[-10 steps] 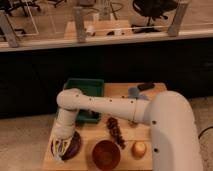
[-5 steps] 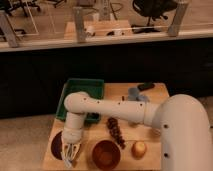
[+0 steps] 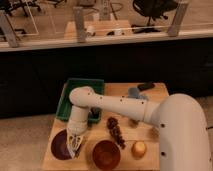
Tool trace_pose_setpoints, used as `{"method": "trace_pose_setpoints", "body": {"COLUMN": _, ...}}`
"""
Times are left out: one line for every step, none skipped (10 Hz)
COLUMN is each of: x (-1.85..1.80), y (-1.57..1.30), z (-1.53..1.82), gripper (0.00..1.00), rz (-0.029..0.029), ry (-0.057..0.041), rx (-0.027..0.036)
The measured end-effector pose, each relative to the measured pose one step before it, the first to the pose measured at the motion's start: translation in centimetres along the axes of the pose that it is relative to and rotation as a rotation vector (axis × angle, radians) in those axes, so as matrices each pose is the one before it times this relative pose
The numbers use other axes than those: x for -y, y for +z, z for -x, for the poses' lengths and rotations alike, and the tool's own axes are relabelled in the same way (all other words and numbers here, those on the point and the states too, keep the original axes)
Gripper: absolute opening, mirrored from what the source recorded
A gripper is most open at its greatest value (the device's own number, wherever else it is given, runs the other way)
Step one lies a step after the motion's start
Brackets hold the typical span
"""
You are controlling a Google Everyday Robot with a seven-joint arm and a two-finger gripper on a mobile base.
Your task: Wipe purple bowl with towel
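Observation:
The dark purple bowl (image 3: pixel 59 146) sits at the front left corner of the wooden table (image 3: pixel 150 120). My gripper (image 3: pixel 75 143) points down over the bowl's right edge, low and close to it. A pale patch shows at the gripper's tip; I cannot tell whether it is the towel. No towel shows elsewhere. My white arm (image 3: pixel 120 106) reaches in from the right, across the table's middle.
A reddish-brown bowl (image 3: pixel 106 154) stands just right of the purple one. A green tray (image 3: pixel 75 90) lies behind at the back left. Dark grapes (image 3: pixel 116 131), a yellowish round fruit (image 3: pixel 139 148), and grey (image 3: pixel 134 93) and dark (image 3: pixel 146 86) objects lie further right.
The gripper has shifted a little to the right, from over the bowl's middle to its right edge, and the arm's elbow has swung right with it. The bowls have not moved.

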Motion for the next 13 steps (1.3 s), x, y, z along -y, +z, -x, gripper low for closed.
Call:
{"method": "trace_pose_setpoints", "body": {"x": 0.848, "y": -0.014, "z": -0.727, "gripper": 0.0, "rz": -0.00084, "ry": 0.00245, "rx": -0.00696}}
{"method": "trace_pose_setpoints", "body": {"x": 1.15, "y": 0.123, "z": -0.507, "gripper": 0.0, "rz": -0.00272, "ry": -0.00254, "rx": -0.00718}}
{"method": "trace_pose_setpoints", "body": {"x": 1.19, "y": 0.178, "z": -0.278, "gripper": 0.0, "rz": 0.00019, "ry": -0.00753, "rx": -0.00479}}
{"method": "trace_pose_setpoints", "body": {"x": 1.299, "y": 0.23, "z": -0.065, "gripper": 0.0, "rz": -0.00049, "ry": -0.01475, "rx": -0.00313}}
{"method": "trace_pose_setpoints", "body": {"x": 0.986, "y": 0.285, "z": 0.229, "gripper": 0.0, "rz": 0.00129, "ry": -0.01715, "rx": 0.00167}}
{"method": "trace_pose_setpoints", "body": {"x": 0.332, "y": 0.309, "z": 0.433, "gripper": 0.0, "rz": 0.00483, "ry": -0.01367, "rx": 0.00625}}
{"method": "trace_pose_setpoints", "body": {"x": 0.181, "y": 0.482, "z": 0.773, "gripper": 0.0, "rz": 0.00369, "ry": -0.01607, "rx": 0.01238}}
{"method": "trace_pose_setpoints", "body": {"x": 0.221, "y": 0.564, "z": 1.058, "gripper": 0.0, "rz": 0.00345, "ry": -0.01835, "rx": 0.01484}}
{"method": "trace_pose_setpoints", "body": {"x": 0.144, "y": 0.63, "z": 1.388, "gripper": 0.0, "rz": 0.00322, "ry": -0.02004, "rx": 0.02142}}
{"method": "trace_pose_setpoints", "body": {"x": -0.133, "y": 0.219, "z": 1.196, "gripper": 0.0, "rz": -0.00238, "ry": -0.01304, "rx": 0.01934}}
{"method": "trace_pose_setpoints", "body": {"x": -0.506, "y": 0.072, "z": 0.866, "gripper": 0.0, "rz": 0.00385, "ry": -0.00634, "rx": 0.01362}}
{"method": "trace_pose_setpoints", "body": {"x": -0.61, "y": -0.001, "z": 0.582, "gripper": 0.0, "rz": 0.00416, "ry": 0.00007, "rx": 0.00811}}
{"method": "trace_pose_setpoints", "body": {"x": -1.199, "y": -0.127, "z": 0.504, "gripper": 0.0, "rz": 0.00176, "ry": 0.0092, "rx": 0.005}}
